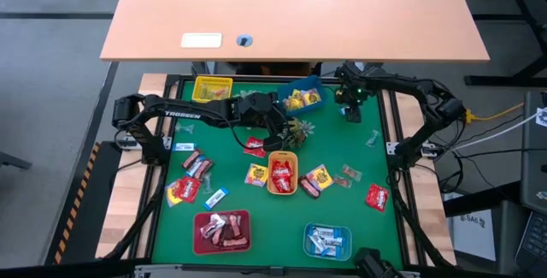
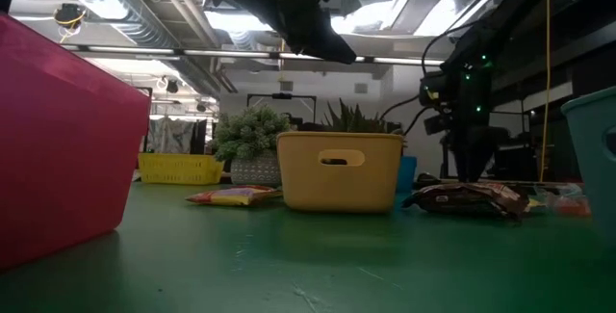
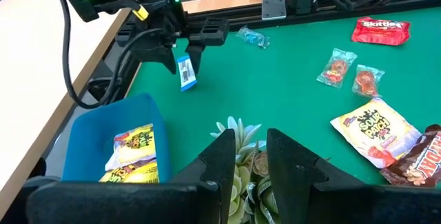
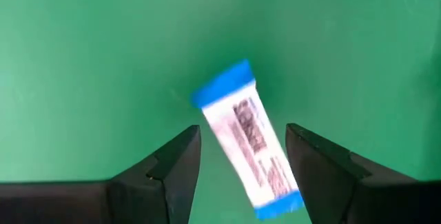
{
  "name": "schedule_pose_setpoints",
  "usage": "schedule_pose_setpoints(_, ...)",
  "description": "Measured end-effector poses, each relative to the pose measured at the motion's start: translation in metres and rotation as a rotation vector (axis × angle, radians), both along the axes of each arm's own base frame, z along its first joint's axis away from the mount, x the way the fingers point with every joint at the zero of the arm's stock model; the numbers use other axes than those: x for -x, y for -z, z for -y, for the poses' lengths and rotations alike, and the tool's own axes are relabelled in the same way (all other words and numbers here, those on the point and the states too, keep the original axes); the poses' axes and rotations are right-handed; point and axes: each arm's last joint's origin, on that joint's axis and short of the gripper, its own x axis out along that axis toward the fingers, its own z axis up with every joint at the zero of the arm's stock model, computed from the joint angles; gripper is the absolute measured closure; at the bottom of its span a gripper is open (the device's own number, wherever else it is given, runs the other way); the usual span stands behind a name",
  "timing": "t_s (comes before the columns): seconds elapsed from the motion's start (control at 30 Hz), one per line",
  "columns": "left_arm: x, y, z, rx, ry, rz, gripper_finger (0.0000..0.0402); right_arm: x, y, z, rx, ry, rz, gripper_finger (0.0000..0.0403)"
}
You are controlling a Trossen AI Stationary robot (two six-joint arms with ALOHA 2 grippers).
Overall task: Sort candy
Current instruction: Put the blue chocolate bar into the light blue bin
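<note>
My fingers point(image 4: 179, 172) are matt black plastic, hard-edged. Between them lies a blue-white candy point(image 4: 249, 141) in a smooth, slightly glossy wrapper. Under me the table point(image 1: 256, 201) wears a matt green mat, faintly scuffed in the low view. The yellow tray point(image 2: 339, 170) looks smooth, satin plastic. The Skittles packet point(image 3: 380, 32) shines glossy red, crinkled.

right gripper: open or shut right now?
Open. In the right wrist view the right gripper's fingers stand apart, and the blue-white candy between them touches neither; it lies on the green mat.
</note>
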Motion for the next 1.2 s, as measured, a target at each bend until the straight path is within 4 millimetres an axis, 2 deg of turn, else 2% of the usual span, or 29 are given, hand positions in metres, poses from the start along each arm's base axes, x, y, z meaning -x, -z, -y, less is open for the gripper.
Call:
schedule_pose_setpoints(0.2,0.0,0.0,0.0,0.0,0.0,0.0,0.0329,0.0,0.008,0.0,0.026,-0.018,0.044,0.0189)
schedule_pose_setpoints(0.47,0.0,0.0,0.0,0.0,0.0,0.0,0.0329,0.006,0.018,-0.008,0.003,-0.054,-0.004,0.0189)
schedule_pose_setpoints(0.87,0.0,0.0,0.0,0.0,0.0,0.0,0.0329,0.007,0.023,-0.01,-0.027,-0.055,0.005,0.0192)
schedule_pose_setpoints(0.97,0.0,0.0,0.0,0.001,0.0,0.0,0.0329,0.008,0.023,-0.01,-0.031,-0.055,0.004,0.0211)
schedule_pose_setpoints(1.2,0.0,0.0,0.0,0.0,-0.001,0.0,0.0329,0.008,0.024,-0.011,-0.035,-0.054,-0.001,0.0286)
